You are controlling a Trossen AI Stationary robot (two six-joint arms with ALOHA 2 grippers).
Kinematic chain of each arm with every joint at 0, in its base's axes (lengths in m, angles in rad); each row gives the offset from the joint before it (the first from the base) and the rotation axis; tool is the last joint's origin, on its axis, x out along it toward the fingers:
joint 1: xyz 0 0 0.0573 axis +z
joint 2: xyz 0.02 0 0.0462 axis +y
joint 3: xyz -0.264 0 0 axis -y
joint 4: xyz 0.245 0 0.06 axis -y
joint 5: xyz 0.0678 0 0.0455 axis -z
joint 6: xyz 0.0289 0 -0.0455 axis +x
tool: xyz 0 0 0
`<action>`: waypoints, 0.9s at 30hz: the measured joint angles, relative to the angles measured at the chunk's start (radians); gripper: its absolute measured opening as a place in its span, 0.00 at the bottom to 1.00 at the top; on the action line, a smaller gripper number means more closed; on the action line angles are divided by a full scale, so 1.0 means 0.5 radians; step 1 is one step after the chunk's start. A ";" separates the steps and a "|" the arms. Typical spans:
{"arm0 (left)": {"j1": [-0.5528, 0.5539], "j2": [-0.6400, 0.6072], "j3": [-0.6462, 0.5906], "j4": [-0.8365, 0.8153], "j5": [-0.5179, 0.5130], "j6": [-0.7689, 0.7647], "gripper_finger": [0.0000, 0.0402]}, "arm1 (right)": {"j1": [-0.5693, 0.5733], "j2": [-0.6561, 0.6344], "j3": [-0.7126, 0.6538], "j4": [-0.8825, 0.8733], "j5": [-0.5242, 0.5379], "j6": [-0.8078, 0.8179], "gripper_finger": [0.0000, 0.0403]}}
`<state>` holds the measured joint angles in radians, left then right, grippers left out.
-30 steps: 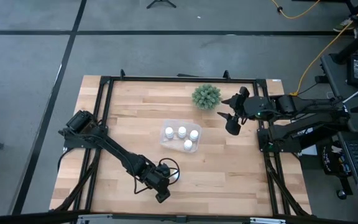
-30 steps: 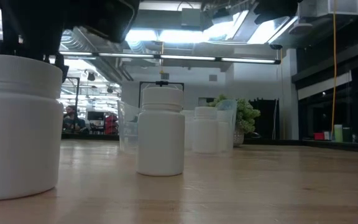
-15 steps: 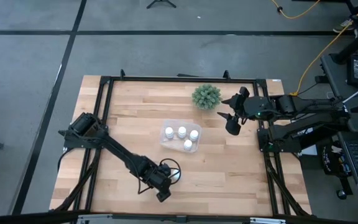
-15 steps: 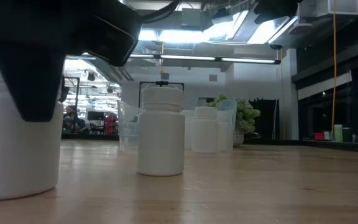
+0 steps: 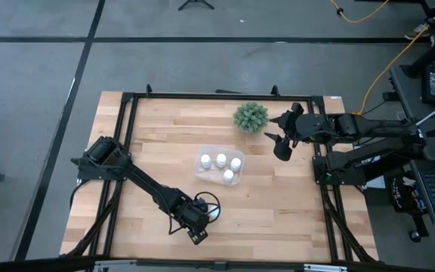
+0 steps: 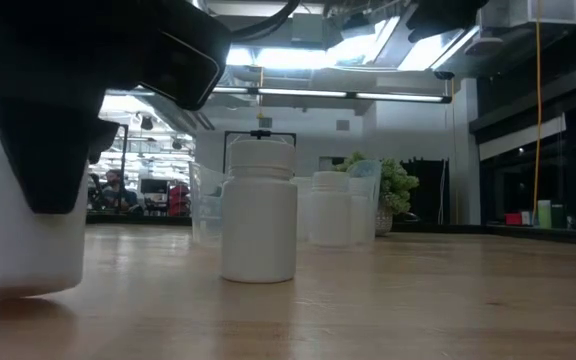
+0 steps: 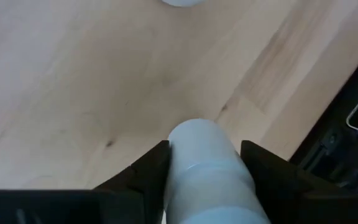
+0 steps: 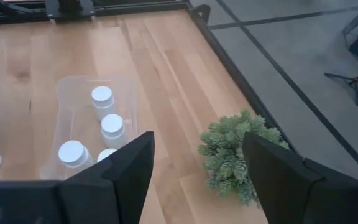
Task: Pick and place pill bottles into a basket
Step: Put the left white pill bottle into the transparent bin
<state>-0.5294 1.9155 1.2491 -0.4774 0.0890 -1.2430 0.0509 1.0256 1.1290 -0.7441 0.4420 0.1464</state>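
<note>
My left gripper [image 5: 195,229] is at the table's near edge, shut on a white pill bottle [image 6: 18,250] that the gripper hides in the high view. A second loose pill bottle [image 6: 258,215] stands upright on the table just beyond it; it also shows in the high view [image 5: 211,214]. The clear basket [image 5: 219,168] sits mid-table and holds several bottles [image 8: 112,123]. My right gripper [image 5: 281,140] is open and empty, above the table to the right of the basket. My left gripper pinches the bottle's upper part [image 7: 191,177] between its two fingers [image 7: 151,171], one on each side. The fingers come from above and point down. The bottle hangs upright, its bottom [image 6: 23,292] just clear of the table.
A green spiky plant [image 5: 250,117] stands at the far side, between the basket and my right gripper. A black metal frame [image 5: 127,102] runs around the tabletop. Bare wood lies between the loose bottle and the basket.
My left gripper has come down over the near bottle and taken hold of it. The bottle, which stood on the table, is now lifted just clear of it and stays upright.
</note>
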 joint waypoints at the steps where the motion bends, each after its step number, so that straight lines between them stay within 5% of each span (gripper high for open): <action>1: 0.003 -0.006 0.000 -0.023 -0.001 0.000 0.42 | -0.012 0.000 0.000 0.000 0.000 -0.001 0.61; 15: 0.245 -0.416 -0.002 -0.676 -0.165 0.268 0.42 | -0.098 0.000 0.000 0.009 -0.003 -0.092 0.61; 27: 0.708 -0.617 -0.002 -0.720 -0.075 0.987 0.42 | -0.168 0.000 0.000 0.075 -0.003 -0.148 0.61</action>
<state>-0.1754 1.6073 1.2484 -0.8371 0.0516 -0.7498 -0.0332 1.0256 1.1290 -0.7067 0.4406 0.0723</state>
